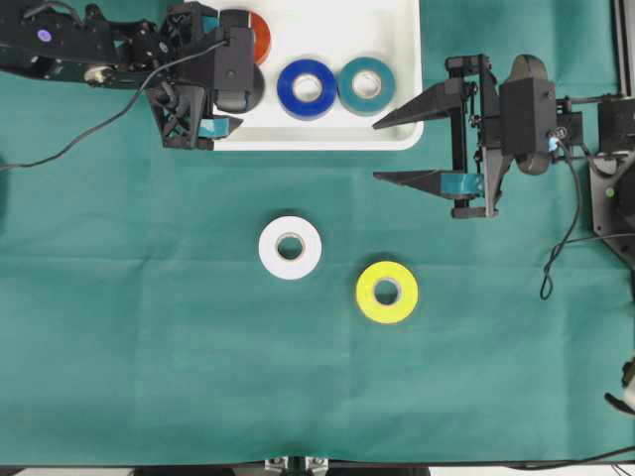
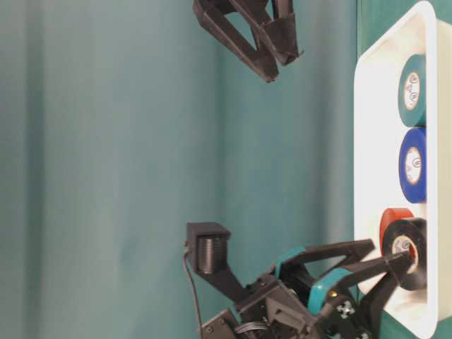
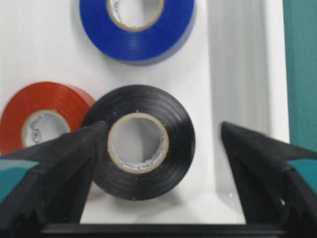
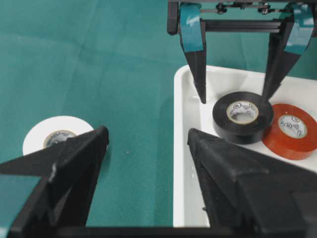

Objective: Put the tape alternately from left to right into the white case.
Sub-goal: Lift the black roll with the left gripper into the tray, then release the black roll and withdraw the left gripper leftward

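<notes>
The white case (image 1: 327,139) holds the blue tape (image 1: 307,88), teal tape (image 1: 366,85), red-orange tape (image 1: 262,36) and black tape (image 3: 176,144). The black roll lies flat against the red-orange one (image 3: 54,104). My left gripper (image 3: 163,128) is open astride the black roll, one finger at its side, the other well apart. From above the arm hides most of that roll. White tape (image 1: 290,247) and yellow tape (image 1: 387,292) lie on the cloth. My right gripper (image 1: 377,152) hangs open and empty just off the case's near right corner.
Green cloth (image 1: 149,327) covers the table. Cables trail at the far left (image 1: 60,149) and at the right (image 1: 561,258). The case's near rim (image 4: 179,148) runs between my right fingers in the right wrist view.
</notes>
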Available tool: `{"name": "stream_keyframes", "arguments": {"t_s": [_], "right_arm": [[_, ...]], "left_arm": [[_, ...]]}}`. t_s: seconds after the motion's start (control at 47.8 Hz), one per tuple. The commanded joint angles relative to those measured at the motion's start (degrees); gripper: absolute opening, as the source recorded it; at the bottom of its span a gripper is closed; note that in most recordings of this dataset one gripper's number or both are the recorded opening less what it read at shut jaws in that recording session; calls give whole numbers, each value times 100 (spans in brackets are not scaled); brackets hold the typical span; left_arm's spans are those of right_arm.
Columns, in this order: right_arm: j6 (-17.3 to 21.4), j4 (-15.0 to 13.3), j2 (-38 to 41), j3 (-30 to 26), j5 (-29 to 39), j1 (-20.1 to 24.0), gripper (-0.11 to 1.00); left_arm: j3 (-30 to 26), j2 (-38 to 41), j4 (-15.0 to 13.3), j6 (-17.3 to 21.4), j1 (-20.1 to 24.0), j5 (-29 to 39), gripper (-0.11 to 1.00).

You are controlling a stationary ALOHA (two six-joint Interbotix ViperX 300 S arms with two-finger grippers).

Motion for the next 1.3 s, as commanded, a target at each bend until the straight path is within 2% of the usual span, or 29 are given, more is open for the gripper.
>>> {"name": "stream_keyframes", "arguments": {"t_s": [0.0,0.042,0.565,0.753,0.899,1.129,1.276], "right_arm": [[-9,0,-26,-44,-62,18,73],[-9,0,-35,-44,-62,18,73],[-9,0,-26,-44,-62,18,73],[-9,0,-26,-44,-53,18,73],[-9,0,-26,-44,-62,18,73],[-9,0,-26,-35,-62,18,73],[-9,0,-26,-44,-62,18,73]], "left_arm": [[-26,-202,0,-9,-9,-18,89],[-18,-211,0,-9,-18,-18,91],[44,-492,-9,-18,-290,-18,90],[316,-756,-18,-70,-448,-26,90],[624,-949,-26,-272,-589,-105,90],[1011,-1257,-26,-932,-879,-448,90],[1169,-1433,-26,-1169,-1072,-668,90]]}}
